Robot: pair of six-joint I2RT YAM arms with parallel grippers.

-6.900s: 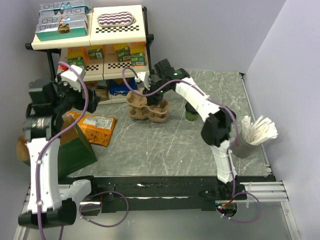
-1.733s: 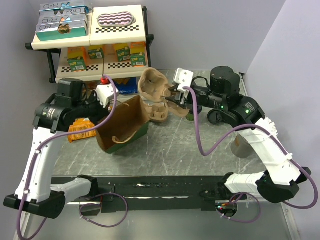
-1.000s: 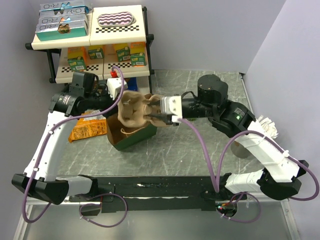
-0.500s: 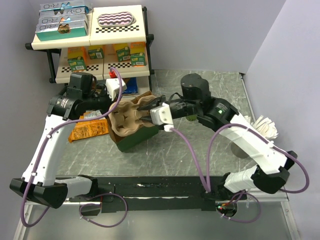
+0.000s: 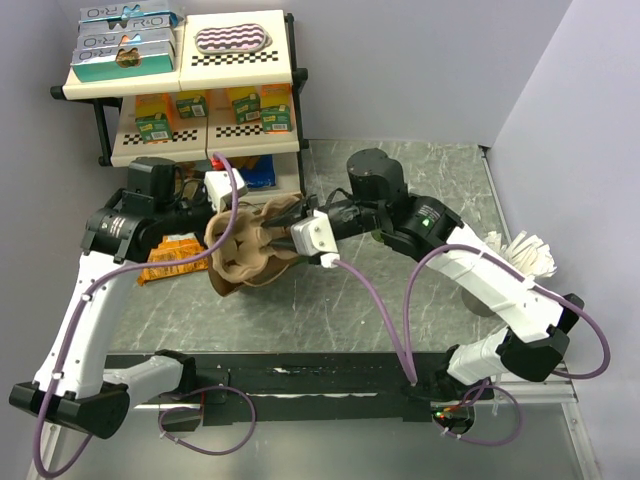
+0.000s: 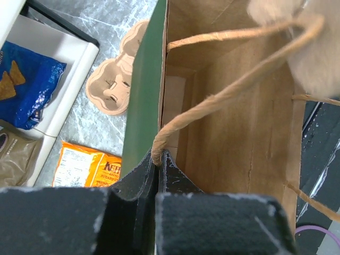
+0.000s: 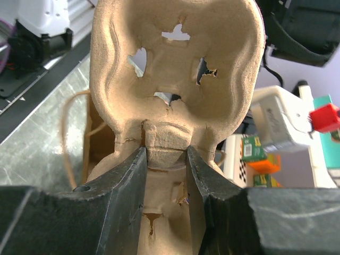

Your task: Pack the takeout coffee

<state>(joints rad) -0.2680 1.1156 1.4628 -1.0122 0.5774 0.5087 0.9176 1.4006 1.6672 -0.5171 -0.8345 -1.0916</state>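
Carrier (image 5: 243, 256) swung up over bag (image 6: 234, 133).
Right jaws clamp it; left jaws pinch bag rim; no coffee packed.

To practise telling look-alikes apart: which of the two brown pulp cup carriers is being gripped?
The carrier clamped in the right gripper, raised off the table; the other carrier lies free on the table, with nothing holding it.

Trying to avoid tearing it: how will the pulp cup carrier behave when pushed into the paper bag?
Probably light and stiff: the pulp cup carrier holds its moulded shape though the right tool pinches only its centre post. Likely fragile: ragged holes show in it. The paper bag may buckle, held only at its rim by the left tool.
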